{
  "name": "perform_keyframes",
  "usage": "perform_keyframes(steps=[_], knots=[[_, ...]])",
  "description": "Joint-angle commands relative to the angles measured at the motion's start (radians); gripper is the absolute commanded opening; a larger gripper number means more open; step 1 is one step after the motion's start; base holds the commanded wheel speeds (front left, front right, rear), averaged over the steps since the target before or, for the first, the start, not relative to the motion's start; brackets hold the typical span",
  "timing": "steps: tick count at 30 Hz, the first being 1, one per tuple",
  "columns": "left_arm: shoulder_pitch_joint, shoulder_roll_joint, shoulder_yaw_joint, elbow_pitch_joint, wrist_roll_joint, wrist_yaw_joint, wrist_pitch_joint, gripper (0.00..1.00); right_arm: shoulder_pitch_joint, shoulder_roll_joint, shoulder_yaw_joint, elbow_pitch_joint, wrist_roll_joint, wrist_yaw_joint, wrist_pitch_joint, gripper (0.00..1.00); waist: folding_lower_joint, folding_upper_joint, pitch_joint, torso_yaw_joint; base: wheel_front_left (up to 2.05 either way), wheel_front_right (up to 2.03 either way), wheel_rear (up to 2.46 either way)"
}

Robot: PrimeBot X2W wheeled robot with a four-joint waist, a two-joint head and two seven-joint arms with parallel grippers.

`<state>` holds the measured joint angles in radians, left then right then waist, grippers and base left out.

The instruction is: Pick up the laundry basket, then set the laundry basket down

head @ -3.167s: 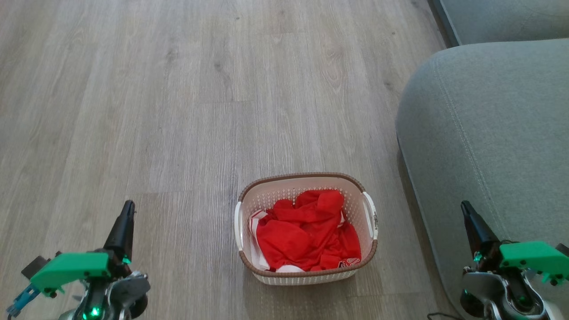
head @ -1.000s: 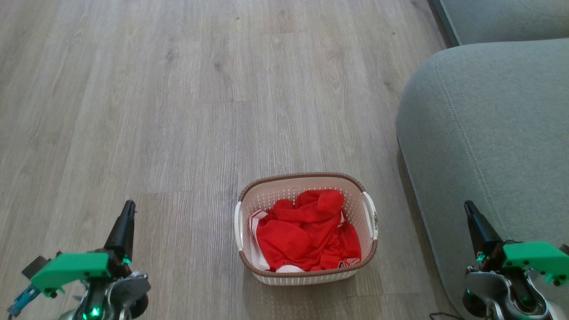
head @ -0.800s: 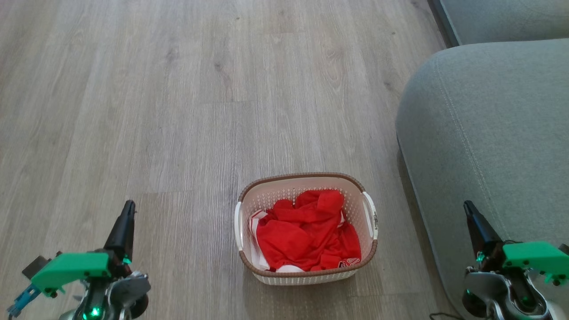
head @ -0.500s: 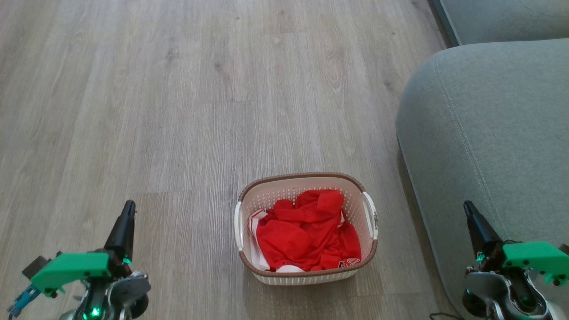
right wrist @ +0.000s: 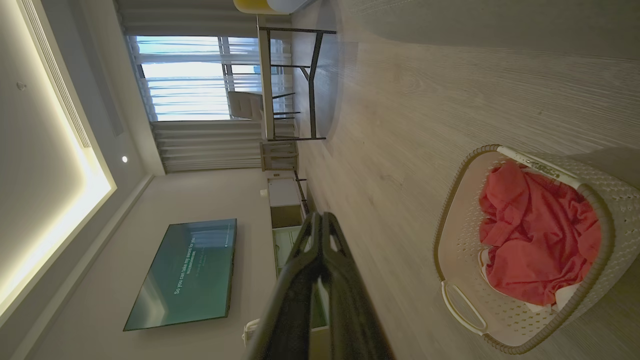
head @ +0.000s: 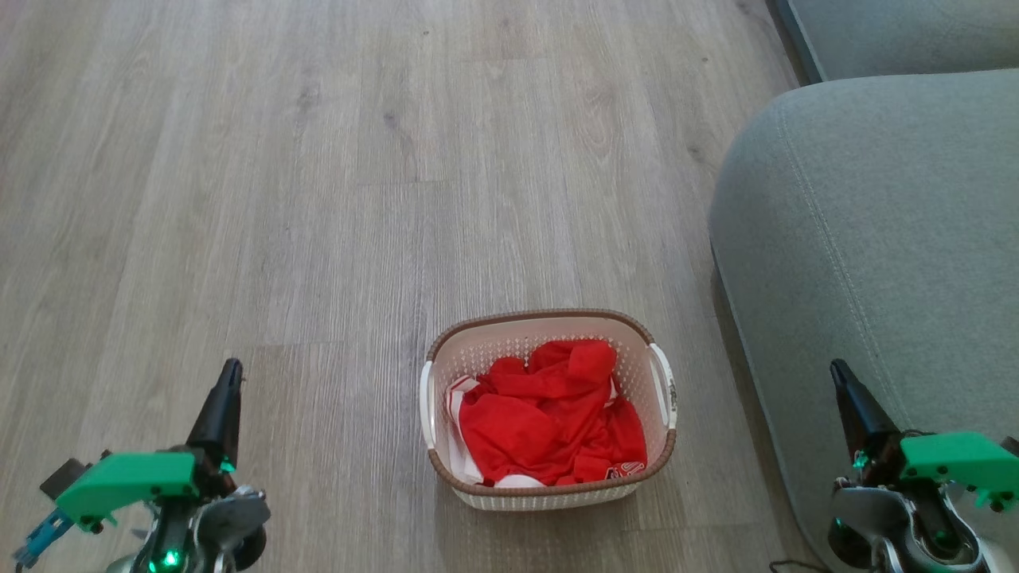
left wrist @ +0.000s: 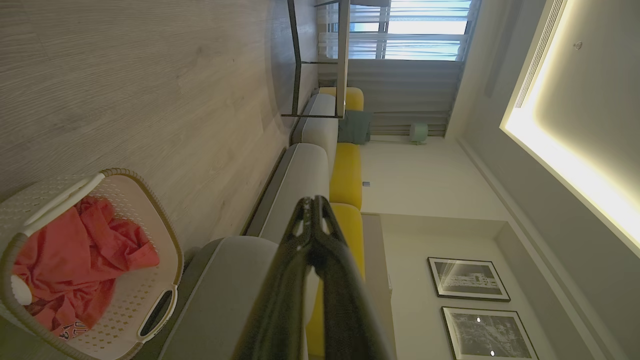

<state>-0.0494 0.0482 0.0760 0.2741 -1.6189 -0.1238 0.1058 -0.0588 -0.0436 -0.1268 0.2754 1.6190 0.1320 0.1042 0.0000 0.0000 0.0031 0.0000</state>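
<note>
The laundry basket [head: 549, 330] stands on the wooden floor at lower centre, cream-white and perforated with a brown woven-look rim and a white handle on each side. Red and white clothes [head: 549, 414] fill it. It appears too in the left wrist view as the laundry basket [left wrist: 135, 295] and in the right wrist view as the laundry basket [right wrist: 457, 250]. My left gripper [head: 231, 370] hangs well to its left, shut and empty, with its tips [left wrist: 313, 201] pressed together. My right gripper [head: 836, 370] is off to its right, over the sofa edge, also shut and empty [right wrist: 318, 216].
A grey-green sofa [head: 876, 239] takes up the right side, close to the basket's right handle. A black cable [head: 788, 566] lies on the floor at the bottom right. Far off stand a metal-legged table [right wrist: 295, 85] and a wall screen [right wrist: 185, 272]. Open floor [head: 358, 159] stretches ahead and to the left.
My right gripper has barely moved compared with 3.2 s ago. The basket and the left gripper have not moved.
</note>
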Motion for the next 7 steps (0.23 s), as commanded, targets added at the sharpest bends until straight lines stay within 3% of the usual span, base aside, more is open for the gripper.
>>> perform_keyframes(steps=[1,7], knots=[[-0.058,0.004,0.036,-0.029,0.008,-0.007,0.006,0.00,-0.049,-0.010,0.017,-0.031,-0.007,-0.001,0.006,0.00,0.0000,0.0000,0.000,0.000,0.00,0.00,0.00],[-0.058,0.004,0.036,-0.029,0.009,-0.007,0.006,0.00,-0.049,-0.010,0.017,-0.031,-0.007,-0.001,0.006,0.00,0.0000,0.0000,0.000,0.000,0.00,0.00,0.00]])
